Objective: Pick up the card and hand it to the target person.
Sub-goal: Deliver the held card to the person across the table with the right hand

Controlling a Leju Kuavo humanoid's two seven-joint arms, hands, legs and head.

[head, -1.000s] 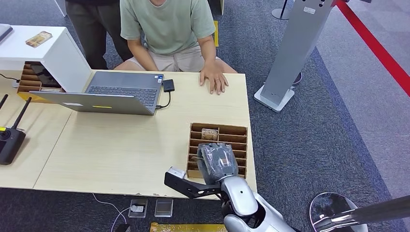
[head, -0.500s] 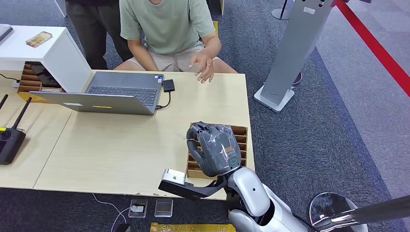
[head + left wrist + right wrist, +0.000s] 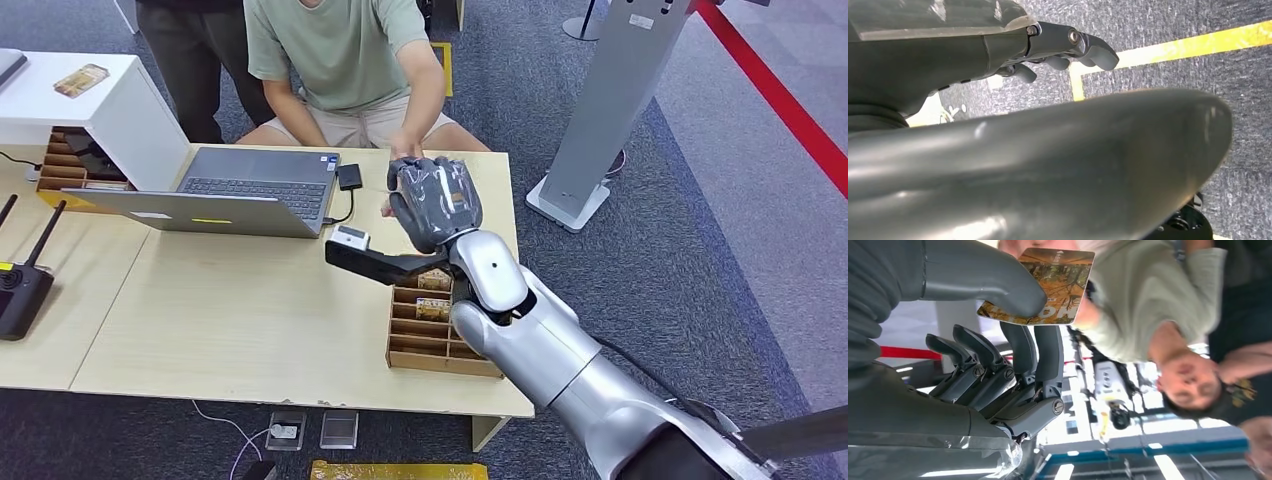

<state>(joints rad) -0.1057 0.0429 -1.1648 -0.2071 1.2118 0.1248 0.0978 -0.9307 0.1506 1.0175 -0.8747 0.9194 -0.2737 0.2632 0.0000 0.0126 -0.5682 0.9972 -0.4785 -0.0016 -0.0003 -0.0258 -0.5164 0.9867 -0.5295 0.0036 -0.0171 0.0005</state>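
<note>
My right hand (image 3: pixel 434 203) is raised over the far side of the table (image 3: pixel 250 310), stretched toward the seated person in a green shirt (image 3: pixel 340 50). Seen from the right wrist, the thumb (image 3: pixel 998 285) and fingers pinch an orange-brown picture card (image 3: pixel 1048 282), held up in front of that person. The person's hand (image 3: pixel 404 150) reaches in just behind my right hand; whether it touches the card I cannot tell. My left hand (image 3: pixel 1063 50) hangs over the carpet, fingers apart and holding nothing.
A slotted cardboard box (image 3: pixel 440 362) with more cards (image 3: pixel 432 281) sits under my right forearm. A laptop (image 3: pixel 250 190), a white stand (image 3: pixel 110 110) and a black antenna device (image 3: pixel 20 290) lie to the left. A second person (image 3: pixel 190 60) stands behind. A grey pillar (image 3: pixel 610 110) stands at right.
My right hand rose from the card box and swung forward toward the seated person with the card. The person's hand lifted off the table and came toward it.
</note>
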